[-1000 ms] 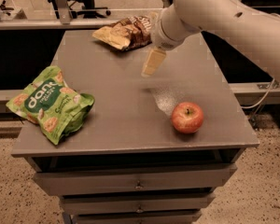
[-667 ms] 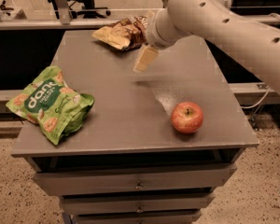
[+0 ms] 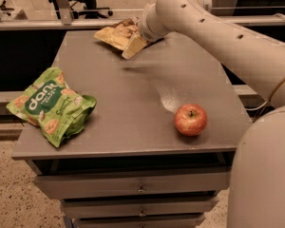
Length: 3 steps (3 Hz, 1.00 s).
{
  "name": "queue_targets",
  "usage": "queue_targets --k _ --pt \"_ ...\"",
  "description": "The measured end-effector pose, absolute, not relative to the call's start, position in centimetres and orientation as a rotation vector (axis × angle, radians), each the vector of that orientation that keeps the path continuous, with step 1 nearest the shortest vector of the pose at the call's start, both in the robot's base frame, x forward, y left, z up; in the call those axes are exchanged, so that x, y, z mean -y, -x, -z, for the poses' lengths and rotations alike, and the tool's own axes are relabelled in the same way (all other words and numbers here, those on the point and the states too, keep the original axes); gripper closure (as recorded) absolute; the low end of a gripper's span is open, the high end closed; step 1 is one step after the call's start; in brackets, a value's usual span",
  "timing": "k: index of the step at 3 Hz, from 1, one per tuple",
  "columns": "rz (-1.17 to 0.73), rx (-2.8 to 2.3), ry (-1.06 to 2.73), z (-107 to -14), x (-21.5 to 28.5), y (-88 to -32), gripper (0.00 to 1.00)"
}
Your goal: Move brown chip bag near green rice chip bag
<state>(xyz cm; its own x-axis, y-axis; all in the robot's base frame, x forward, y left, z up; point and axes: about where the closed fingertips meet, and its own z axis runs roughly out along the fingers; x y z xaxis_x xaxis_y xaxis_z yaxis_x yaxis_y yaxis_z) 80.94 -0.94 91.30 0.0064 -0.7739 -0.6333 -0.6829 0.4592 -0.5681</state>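
hand [image 3: 133, 45]: at brown chip bag [image 3: 113, 33], far counter [image 3: 133, 108] edge; grip: open; green rice chip bag [image 3: 52, 106]: front-left, well apart; apple [image 3: 190, 119]: front-right

One high camera faces down across the table [image 3: 133, 103], the hand [image 3: 133, 45] at its far edge.

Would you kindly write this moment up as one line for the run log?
gripper: at brown chip bag, far table edge | green rice chip bag: front left | apple: front right | task: not done
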Motion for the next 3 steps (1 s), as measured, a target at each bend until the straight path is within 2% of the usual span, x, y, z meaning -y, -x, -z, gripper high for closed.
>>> queue_targets --k 3 --pt "-0.136 -1.823 1.040 -88.2 -5.1 -85.0 0.00"
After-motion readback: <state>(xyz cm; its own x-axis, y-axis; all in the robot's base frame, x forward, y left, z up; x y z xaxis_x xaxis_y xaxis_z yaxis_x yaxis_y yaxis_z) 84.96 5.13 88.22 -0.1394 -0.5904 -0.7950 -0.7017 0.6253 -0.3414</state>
